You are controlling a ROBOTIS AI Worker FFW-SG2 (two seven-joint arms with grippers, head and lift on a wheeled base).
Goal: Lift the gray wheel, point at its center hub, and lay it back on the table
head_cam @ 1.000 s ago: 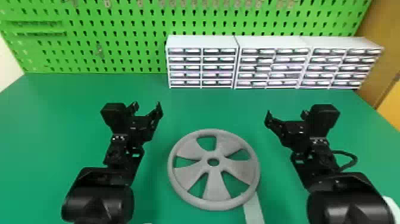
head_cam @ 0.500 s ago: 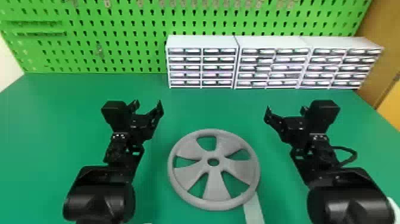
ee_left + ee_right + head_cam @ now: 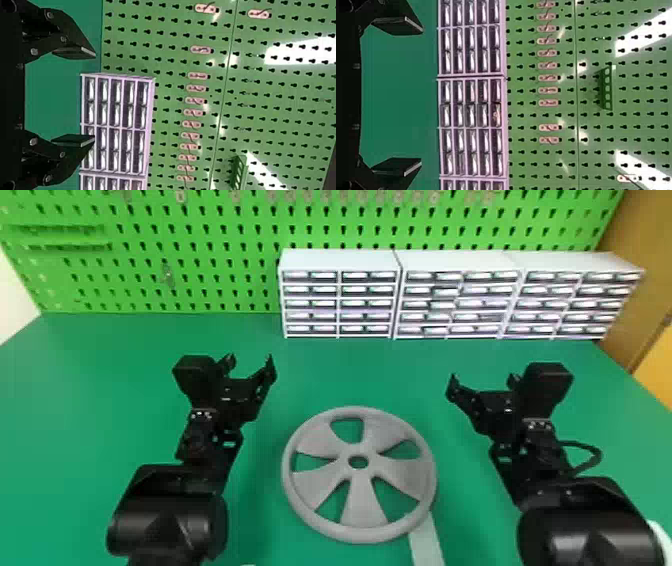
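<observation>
The gray wheel (image 3: 326,485) lies flat on the green table (image 3: 100,390), its round center hub (image 3: 359,461) facing up, between the two arms. To the wheel's upper left in the head view is my left gripper (image 3: 250,362), apart from it and open. My right gripper (image 3: 482,382) is held to the wheel's upper right, also open and not touching it. In the left wrist view, the left gripper (image 3: 95,97) has its two fingers spread with nothing between them. The right wrist view has the right gripper (image 3: 422,97) with its fingers wide apart, holding nothing.
White drawer cabinets (image 3: 340,260) stand in a row at the table's back edge, before a green pegboard (image 3: 150,255). A pale strip (image 3: 426,540) runs from under the wheel's lower right edge toward the front. A black cable loops beside the right arm.
Both arms have shifted only very slightly; the wheel lies in the same place as before.
</observation>
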